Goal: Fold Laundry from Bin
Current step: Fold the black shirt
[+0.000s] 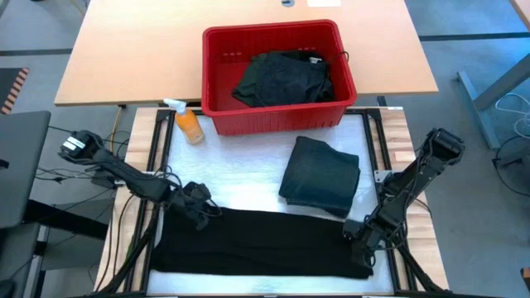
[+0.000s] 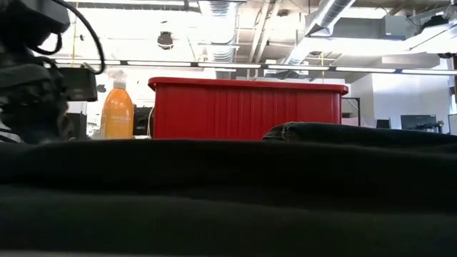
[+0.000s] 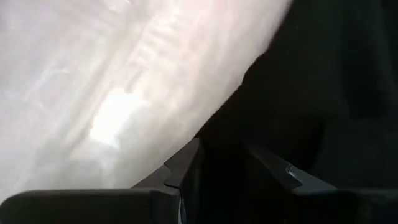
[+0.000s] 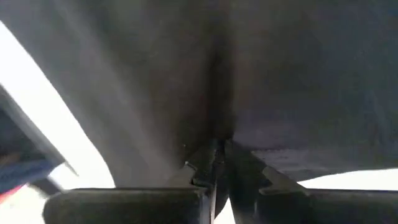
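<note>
Black garment [image 1: 261, 242] lies as a long folded band across the near desk [image 1: 248, 178], limp, light, likely to sag; left claw [image 1: 201, 209] is still open around an end edge and right claw [image 1: 358, 234] pinches the other, a sensible hold.

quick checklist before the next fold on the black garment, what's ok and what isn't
1. Left gripper at the black garment's upper left edge, jaws still open around cloth: not ok yet.
2. Right gripper at the garment's right end, fingers pinched on cloth in its wrist view: ok.
3. Garment lying flat as a long strip across the front of the table: ok.
4. Folded dark green garment lies apart from the strip: cannot tell, its near corner looks very close.
5. Spray bottle stands clear of both arms: ok.
6. Red bin holds more laundry: ok.
</note>
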`<state>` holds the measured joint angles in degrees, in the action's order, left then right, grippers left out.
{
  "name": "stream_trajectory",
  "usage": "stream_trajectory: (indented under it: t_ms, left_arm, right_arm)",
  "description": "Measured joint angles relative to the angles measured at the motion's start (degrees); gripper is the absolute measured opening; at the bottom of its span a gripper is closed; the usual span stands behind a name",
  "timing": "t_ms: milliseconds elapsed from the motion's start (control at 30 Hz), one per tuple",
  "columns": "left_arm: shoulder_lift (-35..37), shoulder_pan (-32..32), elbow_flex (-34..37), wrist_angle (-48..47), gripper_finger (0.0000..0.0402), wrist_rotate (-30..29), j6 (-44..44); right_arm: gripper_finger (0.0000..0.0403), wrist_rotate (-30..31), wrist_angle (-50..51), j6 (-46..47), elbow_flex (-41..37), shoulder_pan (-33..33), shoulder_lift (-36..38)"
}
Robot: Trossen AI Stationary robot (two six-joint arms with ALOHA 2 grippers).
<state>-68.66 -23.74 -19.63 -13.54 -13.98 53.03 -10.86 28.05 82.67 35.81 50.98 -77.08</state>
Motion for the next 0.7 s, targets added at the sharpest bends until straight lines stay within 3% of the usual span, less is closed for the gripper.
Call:
stream_trajectory:
  t_ms: [100, 167, 367, 533, 700]
  left_arm:
    - [-2.8, 1.5, 0.0, 2.7, 0.0105, -5.1, -1.8]
    - [-3.6, 3.0, 0.2, 4.8, 0.0105, -8.1, -4.2]
    - [-2.9, 9.1, -0.8, 4.7, 0.0105, -9.9, -12.2]
    - [-2.5, 12.1, -2.3, 4.6, 0.0105, -8.3, -16.5]
    - [-2.5, 12.7, -2.8, 4.7, 0.0105, -5.2, -16.8]
  right_arm:
    - [0.0057, -7.2, -3.5, -1.7, 0.2, -0.1, 0.0]
    - [0.0055, -8.0, -1.2, -3.5, 1.5, -0.2, 0.6]
    - [0.0044, 2.2, 14.7, -5.2, 6.2, -1.1, 4.3]
    - [0.0049, 13.8, 18.1, -8.2, 6.6, -1.4, 5.5]
    - [0.0073, 15.7, 18.5, -13.1, 6.6, -3.7, 5.5]
